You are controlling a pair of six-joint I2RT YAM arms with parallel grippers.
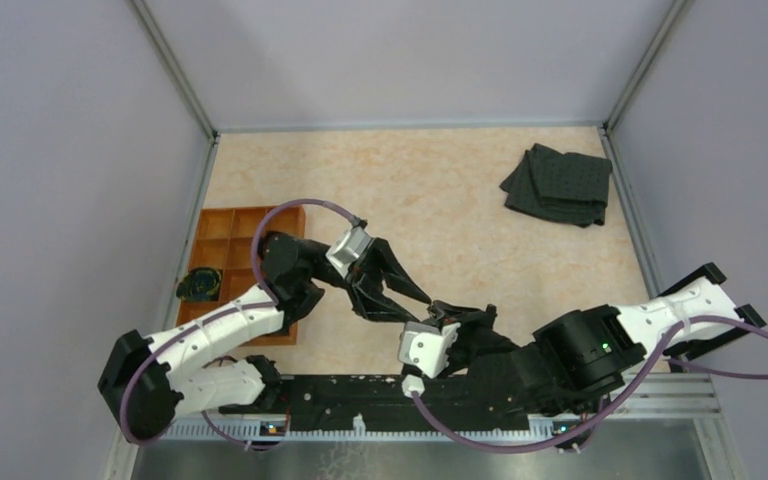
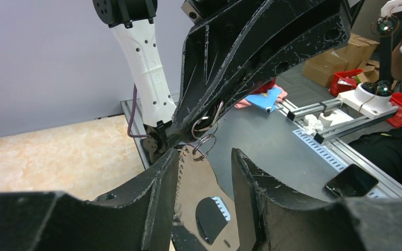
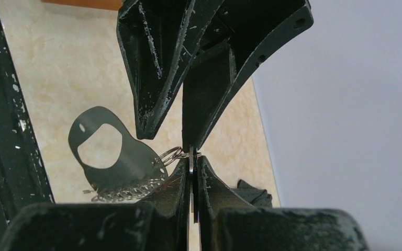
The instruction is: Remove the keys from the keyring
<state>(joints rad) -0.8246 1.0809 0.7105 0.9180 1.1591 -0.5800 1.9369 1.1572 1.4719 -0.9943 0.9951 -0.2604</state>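
The keyring [image 3: 133,167], a flat grey oval plate with a hollow middle, hangs in the air over the table. Small linked metal rings [image 3: 125,191] form a toothed fringe on its lower edge. Small split rings [image 3: 170,155] link the plate to a thin ring. My right gripper [image 3: 193,159] is shut on that thin ring, which shows edge-on. In the left wrist view the plate [image 2: 204,183] lies between the fingers of my left gripper [image 2: 207,157]. Those jaws stand apart, and the plate hangs free of the fingers. Both grippers meet near the table's front middle [image 1: 440,308].
An orange compartment tray [image 1: 230,240] stands at the left with a dark object [image 1: 200,285] in one cell. A dark folded cloth [image 1: 558,185] lies at the back right. A black rail [image 1: 360,395] runs along the near edge. Walls stand on three sides.
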